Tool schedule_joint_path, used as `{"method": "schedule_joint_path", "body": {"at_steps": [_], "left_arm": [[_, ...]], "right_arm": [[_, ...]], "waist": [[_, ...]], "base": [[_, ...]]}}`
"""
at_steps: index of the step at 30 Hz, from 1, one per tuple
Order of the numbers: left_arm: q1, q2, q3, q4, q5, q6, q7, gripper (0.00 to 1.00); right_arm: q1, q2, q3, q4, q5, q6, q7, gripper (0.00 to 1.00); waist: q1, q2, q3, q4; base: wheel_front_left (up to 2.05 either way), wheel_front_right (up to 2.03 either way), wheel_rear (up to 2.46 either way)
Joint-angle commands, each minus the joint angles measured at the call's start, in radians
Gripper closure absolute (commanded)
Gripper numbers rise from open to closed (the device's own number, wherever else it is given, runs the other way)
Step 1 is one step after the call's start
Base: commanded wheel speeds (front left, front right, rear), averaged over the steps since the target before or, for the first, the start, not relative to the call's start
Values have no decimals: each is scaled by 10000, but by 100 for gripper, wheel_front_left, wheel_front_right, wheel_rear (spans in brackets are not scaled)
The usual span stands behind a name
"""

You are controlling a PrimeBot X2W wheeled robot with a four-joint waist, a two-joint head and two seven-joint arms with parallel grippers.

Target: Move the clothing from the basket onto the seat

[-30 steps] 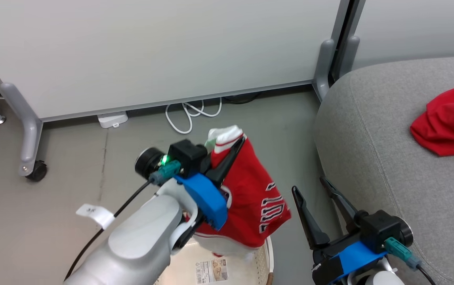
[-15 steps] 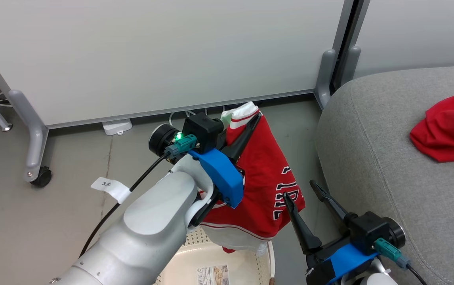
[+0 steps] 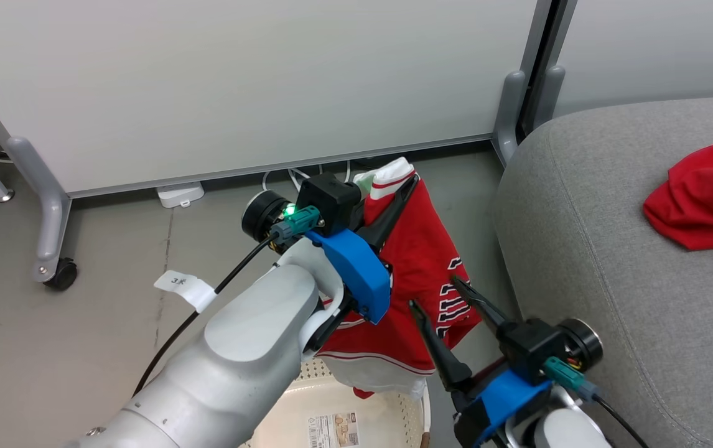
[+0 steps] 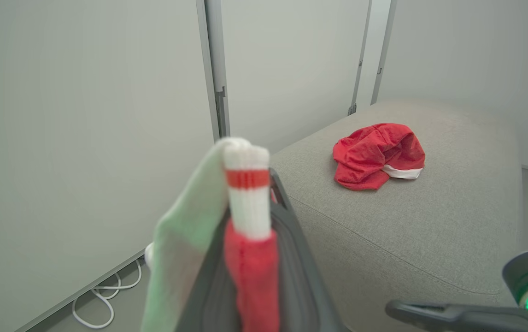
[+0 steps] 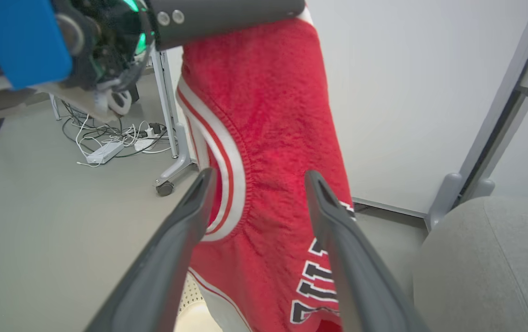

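Grey floor (image 3: pixel 83 323) and a white partition (image 3: pixel 238 81) form the backdrop, as seen from the robot's own head.

Left gripper (image 3: pixel 403 183): its fingers are pinched tight on the white ribbed edge of a red jersey (image 3: pixel 419 261). The jersey hangs free from them, its lower hem above the near basket (image 3: pixel 387 414) and left of the seat (image 3: pixel 611 249).

Right gripper (image 3: pixel 433 292): its fingers are spread wide, hold nothing, and point at the hanging cloth from the near right. In the right wrist view the cloth shows between them; whether they touch it cannot be told.

A second red garment (image 3: pixel 699 196) lies crumpled on the seat, far right.

Likely faults:
1. The hold takes the cloth deep between the fingers, but a quick swing to the right could pull the cloth out and drop it on the floor.
2. The open right fingers stand between jersey and seat and could snag the trailing hem.
3. A release over the rounded left edge of the seat would probably let the jersey slide off.

Surroundings: a castor leg (image 3: pixel 51 205) of the partition stands at the far left, and a coiled white cable (image 3: pixel 297 177) lies on the floor behind the jersey. Both look well apart from the way to the seat.
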State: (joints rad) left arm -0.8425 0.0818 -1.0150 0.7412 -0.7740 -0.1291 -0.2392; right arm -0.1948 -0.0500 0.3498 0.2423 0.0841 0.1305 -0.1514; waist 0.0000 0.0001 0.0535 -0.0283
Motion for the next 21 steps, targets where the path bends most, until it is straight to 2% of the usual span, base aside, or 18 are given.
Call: {"method": "schedule_joint_path", "body": {"at_steps": [1,7,21], "left_arm": [[-181,-25,-15,16,-18,-18,-52,100],[-316,-126,-154,46,-140,-18,-96,100],[-536,-272,-521,33,-456,-19,-33,100]], "right_arm": [[-167,-11,62,120,-65,5,-43,0],[-1019,-11,451,1286,-171,5,-35,0],[-2482,-8,1212,3785,1264,5,-884,0]], "waist": [[0,-1,11,3],[0,-1,28,45],[0,-1,-117,301]], "base": [[0,0,0],[0,0,0],[0,0,0]]}}
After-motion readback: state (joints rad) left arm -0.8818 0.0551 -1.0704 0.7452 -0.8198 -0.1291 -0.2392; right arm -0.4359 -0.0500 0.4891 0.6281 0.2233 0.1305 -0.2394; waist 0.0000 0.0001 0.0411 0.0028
